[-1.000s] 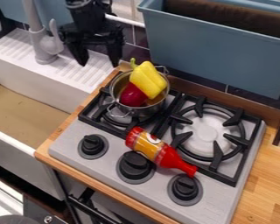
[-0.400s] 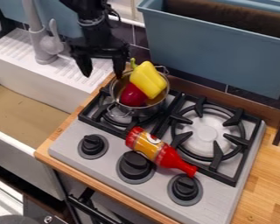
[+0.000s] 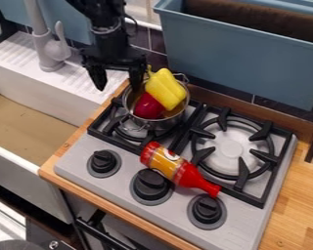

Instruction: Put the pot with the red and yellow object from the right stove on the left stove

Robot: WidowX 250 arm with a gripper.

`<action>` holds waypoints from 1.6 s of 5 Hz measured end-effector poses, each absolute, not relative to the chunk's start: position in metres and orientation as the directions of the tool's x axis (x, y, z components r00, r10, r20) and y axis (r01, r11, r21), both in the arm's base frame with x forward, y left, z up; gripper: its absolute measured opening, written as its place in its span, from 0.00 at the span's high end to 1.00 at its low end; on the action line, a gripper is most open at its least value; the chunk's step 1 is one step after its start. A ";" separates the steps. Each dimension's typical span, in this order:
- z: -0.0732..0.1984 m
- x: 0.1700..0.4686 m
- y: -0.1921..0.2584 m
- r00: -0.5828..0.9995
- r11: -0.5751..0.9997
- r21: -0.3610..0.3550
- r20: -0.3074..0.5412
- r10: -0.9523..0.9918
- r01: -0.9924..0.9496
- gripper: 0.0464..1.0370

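A metal pot (image 3: 175,117) stands on the left burner of the stove (image 3: 75,161), holding a red object (image 3: 148,106) and a yellow object (image 3: 164,90). My gripper (image 3: 118,85) hangs at the upper left, above the sink's ribbed edge and the pot's left rim. Its two fingers are spread wide, one over the white ledge and the other close to the pot's rim. Nothing is between them. The right burner (image 3: 231,150) carries no pot.
A red and yellow bottle (image 3: 178,169) lies across the stove's front middle, beside the knobs. The blue bin (image 3: 241,58) stands behind the stove. To the left are the white sink (image 3: 39,113) and grey faucet (image 3: 48,52).
The gripper has moved right and slightly down, nearer the pot. Pot, its contents and the bottle have stayed in place.
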State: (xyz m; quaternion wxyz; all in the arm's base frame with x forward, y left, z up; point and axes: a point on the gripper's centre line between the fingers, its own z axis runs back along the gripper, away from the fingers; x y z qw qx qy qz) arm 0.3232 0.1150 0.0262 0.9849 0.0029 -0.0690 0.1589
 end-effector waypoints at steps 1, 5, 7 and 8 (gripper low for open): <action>0.016 0.323 0.110 0.941 0.951 0.010 0.148 0.304 -0.309 0.04; 0.000 0.319 0.103 0.946 0.955 0.015 0.138 0.292 -0.297 0.36; -0.002 0.319 0.101 0.954 0.961 0.001 0.125 0.274 -0.276 0.87; -0.002 0.321 0.101 0.953 0.962 -0.003 0.133 0.271 -0.273 0.96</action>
